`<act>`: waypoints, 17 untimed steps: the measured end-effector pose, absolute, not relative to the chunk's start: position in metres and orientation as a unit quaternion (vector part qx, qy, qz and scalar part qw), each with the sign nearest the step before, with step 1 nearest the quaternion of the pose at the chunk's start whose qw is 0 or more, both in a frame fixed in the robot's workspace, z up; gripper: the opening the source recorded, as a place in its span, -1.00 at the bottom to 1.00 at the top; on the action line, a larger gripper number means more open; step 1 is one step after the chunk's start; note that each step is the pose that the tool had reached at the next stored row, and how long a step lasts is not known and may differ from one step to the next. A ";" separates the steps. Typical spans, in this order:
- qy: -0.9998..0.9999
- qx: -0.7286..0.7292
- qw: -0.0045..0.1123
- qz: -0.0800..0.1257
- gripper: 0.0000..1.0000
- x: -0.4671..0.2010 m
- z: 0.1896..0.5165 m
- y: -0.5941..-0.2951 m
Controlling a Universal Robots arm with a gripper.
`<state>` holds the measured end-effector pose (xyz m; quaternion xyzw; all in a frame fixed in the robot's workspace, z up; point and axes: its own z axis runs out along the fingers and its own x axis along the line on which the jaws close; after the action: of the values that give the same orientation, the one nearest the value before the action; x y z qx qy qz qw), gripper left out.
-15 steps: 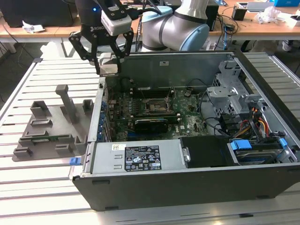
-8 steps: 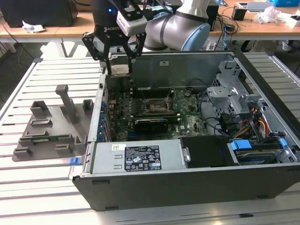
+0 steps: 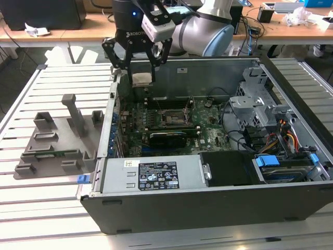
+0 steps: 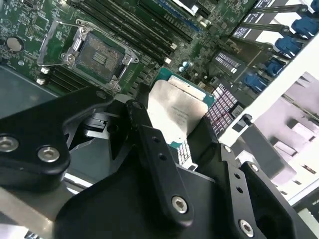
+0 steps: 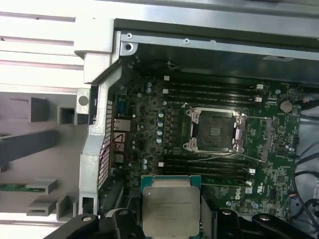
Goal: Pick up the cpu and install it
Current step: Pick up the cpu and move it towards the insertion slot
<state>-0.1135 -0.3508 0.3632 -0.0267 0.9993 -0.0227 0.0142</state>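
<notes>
The cpu [image 5: 171, 209] sits clamped edge to edge between the gripper's [image 3: 141, 73] fingers [image 4: 144, 134], its metal plate facing the cameras in both wrist views. In the exterior view it hangs well above the socket [image 3: 171, 119] and off to that socket's left as the exterior view shows it, apart from the board. The socket [image 5: 215, 131] shows its bare contact field inside its metal frame. The gripper points straight down. The arm [image 3: 203, 34] reaches in from beyond the socket, from the exterior view's right.
</notes>
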 end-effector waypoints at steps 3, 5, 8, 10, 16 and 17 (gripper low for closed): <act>1.000 -0.011 0.014 -0.023 0.09 -0.110 0.359 -0.351; 1.000 -0.006 0.014 -0.023 0.09 -0.103 0.356 -0.350; 1.000 -0.001 0.013 -0.023 0.09 -0.098 0.353 -0.349; 1.000 0.004 0.013 -0.023 0.09 -0.093 0.347 -0.348; 1.000 0.006 0.013 -0.024 0.09 -0.084 0.335 -0.344; 1.000 0.006 0.013 -0.024 0.09 -0.083 0.334 -0.343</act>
<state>-0.0834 -0.3432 0.3341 0.0062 0.9996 -0.0238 0.0133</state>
